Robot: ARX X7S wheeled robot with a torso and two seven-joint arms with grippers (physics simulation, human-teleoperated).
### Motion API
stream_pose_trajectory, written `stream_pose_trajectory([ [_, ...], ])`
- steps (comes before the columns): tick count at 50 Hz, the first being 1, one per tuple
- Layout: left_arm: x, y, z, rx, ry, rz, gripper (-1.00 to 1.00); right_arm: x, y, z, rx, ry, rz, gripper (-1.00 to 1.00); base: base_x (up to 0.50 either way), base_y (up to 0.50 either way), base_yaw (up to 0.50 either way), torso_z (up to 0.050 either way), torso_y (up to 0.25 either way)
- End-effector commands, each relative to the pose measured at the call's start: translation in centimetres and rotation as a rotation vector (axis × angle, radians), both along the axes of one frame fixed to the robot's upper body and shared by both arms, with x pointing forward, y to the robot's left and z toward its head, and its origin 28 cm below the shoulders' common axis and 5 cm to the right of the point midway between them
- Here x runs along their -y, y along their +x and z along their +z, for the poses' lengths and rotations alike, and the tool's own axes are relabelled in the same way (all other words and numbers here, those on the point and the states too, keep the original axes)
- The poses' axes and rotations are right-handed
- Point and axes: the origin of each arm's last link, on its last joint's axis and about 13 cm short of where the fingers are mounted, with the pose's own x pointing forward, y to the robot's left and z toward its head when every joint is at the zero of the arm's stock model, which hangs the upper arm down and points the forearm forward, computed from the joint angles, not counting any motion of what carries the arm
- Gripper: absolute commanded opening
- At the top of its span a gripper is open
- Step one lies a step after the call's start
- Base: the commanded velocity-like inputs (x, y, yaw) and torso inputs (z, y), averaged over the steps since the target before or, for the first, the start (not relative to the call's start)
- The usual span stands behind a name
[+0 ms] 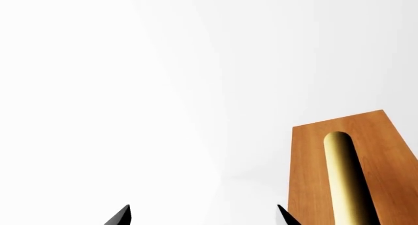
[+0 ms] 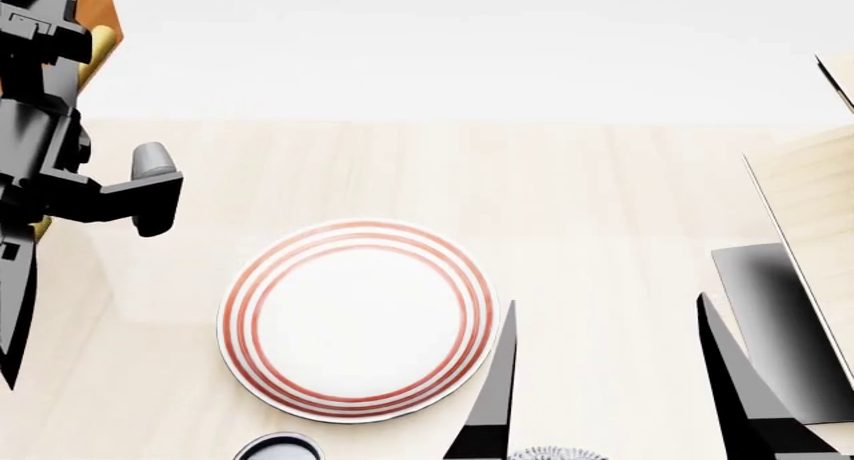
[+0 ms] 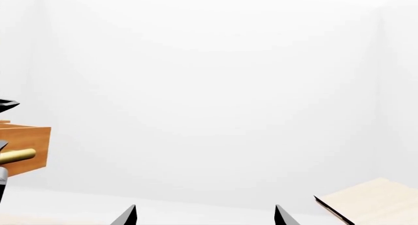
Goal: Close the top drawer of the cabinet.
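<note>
The top drawer (image 3: 26,147) shows in the right wrist view as an orange-brown box sticking out, with its brass bar handle (image 3: 17,155) on the front. In the left wrist view its front (image 1: 313,171) and handle (image 1: 346,181) stand just beside one fingertip (image 1: 283,216) of my left gripper (image 1: 203,216), which is open and empty. A corner of the cabinet (image 2: 104,25) shows at the head view's top left behind my left arm (image 2: 54,140). My right gripper (image 2: 607,380) is open and empty over the table; it also shows in the right wrist view (image 3: 205,215).
A white plate with red rings (image 2: 358,320) lies on the light wooden table (image 2: 601,200), left of my right gripper. A pale wood rack (image 2: 814,195) on a black base (image 2: 787,330) stands at the right. A dark round rim (image 2: 278,447) shows at the front edge.
</note>
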Motion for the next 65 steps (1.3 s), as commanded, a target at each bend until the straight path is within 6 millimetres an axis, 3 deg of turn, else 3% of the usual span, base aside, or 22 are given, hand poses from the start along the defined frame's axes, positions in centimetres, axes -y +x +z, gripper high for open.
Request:
stream_pose_trajectory([
  [1, -1.6, -0.5, -3.7, -0.183, -0.065, 0.072, 1.0, -0.1, -0.1, 0.0, 0.001, -0.001, 0.003, 1.0, 0.0, 0.0, 0.0, 0.0, 0.0],
  [41, -7.9, -2.8, -3.2, -0.156, -0.127, 0.25, 1.0, -0.3, -0.1, 0.0, -0.004, -0.002, 0.013, 1.0, 0.0, 0.0, 0.0, -0.002, 0.0],
  [65, -10.3, -4.1, -5.7, -0.183, -0.145, 0.33, 1.0, -0.5, 0.0, 0.0, -0.005, -0.005, 0.021, 1.0, 0.0, 0.0, 0.0, -0.001, 0.0],
])
